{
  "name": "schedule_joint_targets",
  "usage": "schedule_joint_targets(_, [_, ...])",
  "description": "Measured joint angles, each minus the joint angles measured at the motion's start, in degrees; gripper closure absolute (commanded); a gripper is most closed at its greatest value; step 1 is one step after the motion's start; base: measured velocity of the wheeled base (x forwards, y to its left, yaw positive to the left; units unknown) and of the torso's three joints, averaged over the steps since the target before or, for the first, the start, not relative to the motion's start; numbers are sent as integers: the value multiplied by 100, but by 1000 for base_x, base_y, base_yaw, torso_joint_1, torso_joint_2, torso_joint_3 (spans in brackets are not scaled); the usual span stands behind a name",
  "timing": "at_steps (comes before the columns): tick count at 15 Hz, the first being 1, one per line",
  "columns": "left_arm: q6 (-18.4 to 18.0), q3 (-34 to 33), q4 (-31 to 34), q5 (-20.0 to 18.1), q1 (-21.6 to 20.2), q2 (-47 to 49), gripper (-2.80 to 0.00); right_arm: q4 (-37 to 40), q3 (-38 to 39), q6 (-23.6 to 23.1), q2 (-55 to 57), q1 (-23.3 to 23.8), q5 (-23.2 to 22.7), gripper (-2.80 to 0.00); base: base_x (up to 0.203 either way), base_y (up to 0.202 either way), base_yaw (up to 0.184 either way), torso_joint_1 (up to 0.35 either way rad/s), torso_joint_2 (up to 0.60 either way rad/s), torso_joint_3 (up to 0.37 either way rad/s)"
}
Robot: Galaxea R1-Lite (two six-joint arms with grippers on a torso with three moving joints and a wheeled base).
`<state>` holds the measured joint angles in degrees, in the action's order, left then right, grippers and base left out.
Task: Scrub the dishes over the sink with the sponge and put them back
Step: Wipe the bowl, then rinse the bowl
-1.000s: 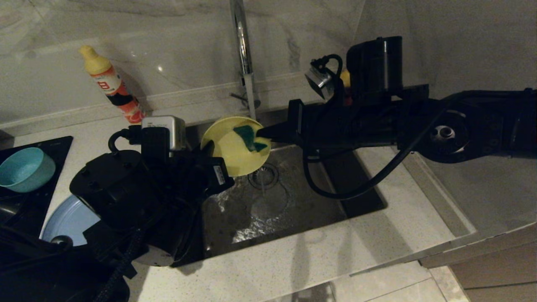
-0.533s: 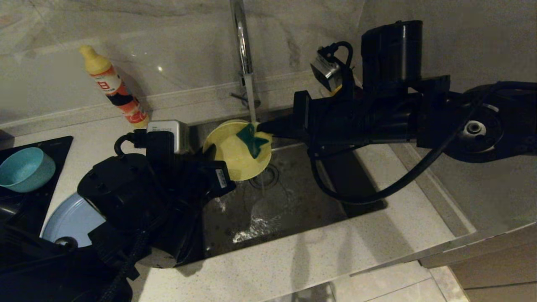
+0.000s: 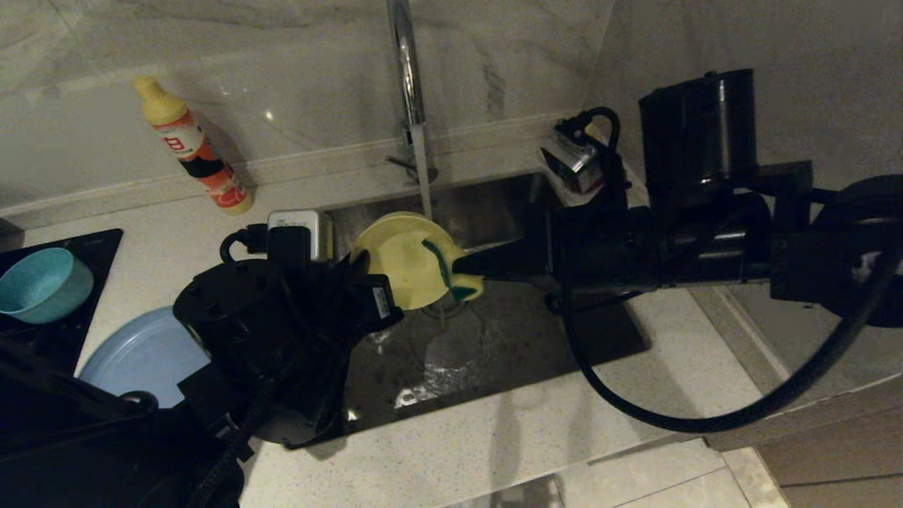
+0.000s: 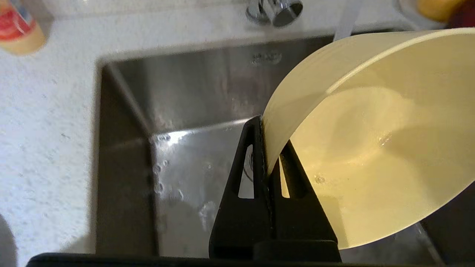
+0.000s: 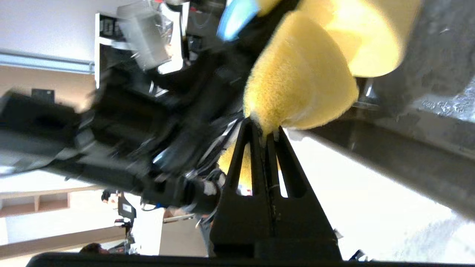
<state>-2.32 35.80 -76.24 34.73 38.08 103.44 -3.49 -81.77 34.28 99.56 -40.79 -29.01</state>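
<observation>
My left gripper (image 3: 361,267) is shut on the rim of the yellow bowl (image 3: 398,254), which it holds tilted on edge over the sink (image 3: 508,339). In the left wrist view the left gripper (image 4: 268,146) pinches the yellow bowl (image 4: 371,148) wall between both fingers. From the right, my right gripper (image 3: 460,267) is shut on the sponge (image 3: 467,288), pressed at the bowl's lower right rim. In the right wrist view the right gripper (image 5: 265,134) clamps the yellow sponge (image 5: 297,81). The teal bowl (image 3: 42,282) and the blue plate (image 3: 137,353) rest at the left.
Water runs from the chrome faucet (image 3: 409,92) onto the bowl. A yellow-capped bottle (image 3: 190,152) stands on the counter at the back left. A dark cooktop (image 3: 42,331) lies at the far left. A black cable (image 3: 705,416) loops from the right arm over the counter.
The right arm drew back to the right and lower, dragging the sponge from the bowl's middle to its lower right rim. The left arm and bowl shifted slightly right.
</observation>
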Motion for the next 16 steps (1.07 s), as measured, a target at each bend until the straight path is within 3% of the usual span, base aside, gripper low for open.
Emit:
schedule_joint_targets(4, [310, 138, 464, 3, -154, 91, 0, -45, 374, 3, -524, -34, -9, 0, 0, 0, 0, 0, 0, 0])
schedule_joint_targets(6, [710, 383, 1144, 1, -236, 95, 0, -71, 521, 20, -821, 52, -9, 0, 0, 0, 0, 0, 0, 0])
schedule_joint_targets(10, [2117, 1623, 3478, -236, -435, 121, 0, -72, 869, 52, -1327, 450, -149, 0, 0, 0, 0, 0, 0, 0])
schedule_joint_targets(14, [3898, 3023, 5925, -1273, -571, 311, 0, -61, 1202, 61, -1701, 712, -202, 0, 0, 0, 0, 0, 0, 0])
schedule_joint_targets(16, [4407, 3503, 6693, -1661, -643, 557, 0, -62, 1336, 69, -1828, 800, -290, 0, 0, 0, 0, 0, 0, 0])
